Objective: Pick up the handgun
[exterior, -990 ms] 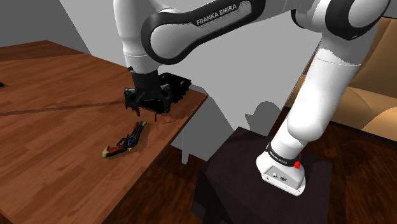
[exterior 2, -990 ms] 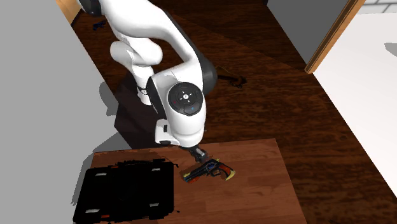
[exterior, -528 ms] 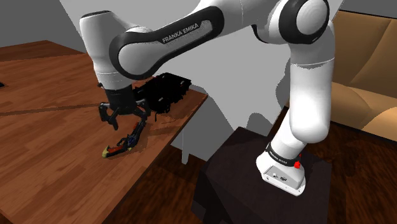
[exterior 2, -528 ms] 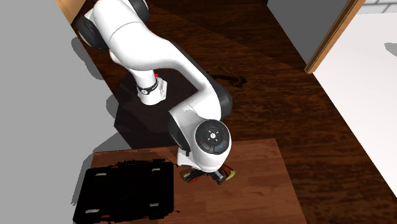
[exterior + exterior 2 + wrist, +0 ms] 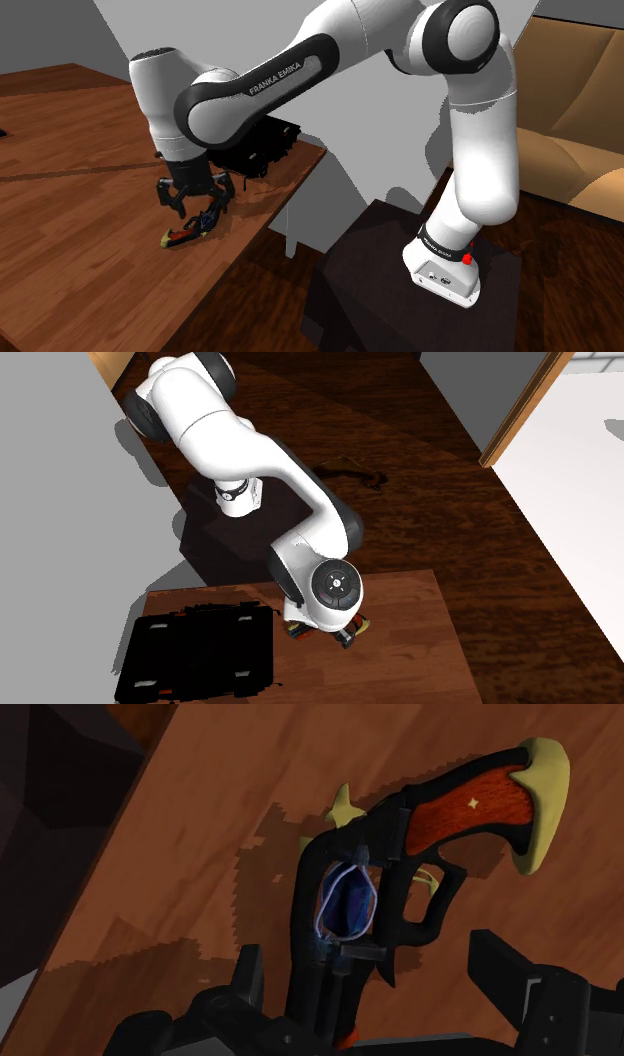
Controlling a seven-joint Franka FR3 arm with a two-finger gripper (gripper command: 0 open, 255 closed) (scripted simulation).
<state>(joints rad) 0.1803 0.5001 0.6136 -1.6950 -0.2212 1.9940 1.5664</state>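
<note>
The white arm (image 5: pixel 330 45) carries the words "FRANKA EMIKA" in white capitals on the dark band of its forearm. A dark collar near its base has small lettering too fine to read. The arm bends down over a brown wooden table (image 5: pixel 70 250), and its black gripper (image 5: pixel 200 203) hangs just above the handgun (image 5: pixel 187 232). The handgun lies flat on the tabletop near the edge that faces the stand (image 5: pixel 385 275). In the wrist view the handgun is a revolver with a black frame and trigger guard and a bluish cylinder. Its red-brown grip is capped in pale yellow and marked with a tiny light four-pointed star, and no other marking or lettering can be made out on it. The fingers (image 5: pixel 510 974) are spread apart, one on each side of the frame around the cylinder. Neither visibly presses on the handgun, so it is between them but not clasped. In the second exterior view the wrist covers the middle of the handgun, leaving the muzzle end and the yellow butt showing on either side. A black case (image 5: pixel 262 140) sits on the table's corner, close behind the gripper. Beyond the table there is dark wooden floor (image 5: pixel 420 522), a grey wall (image 5: pixel 360 140), a tan sofa (image 5: pixel 575 130) behind the stand, and a light wooden door frame (image 5: pixel 520 407).
</note>
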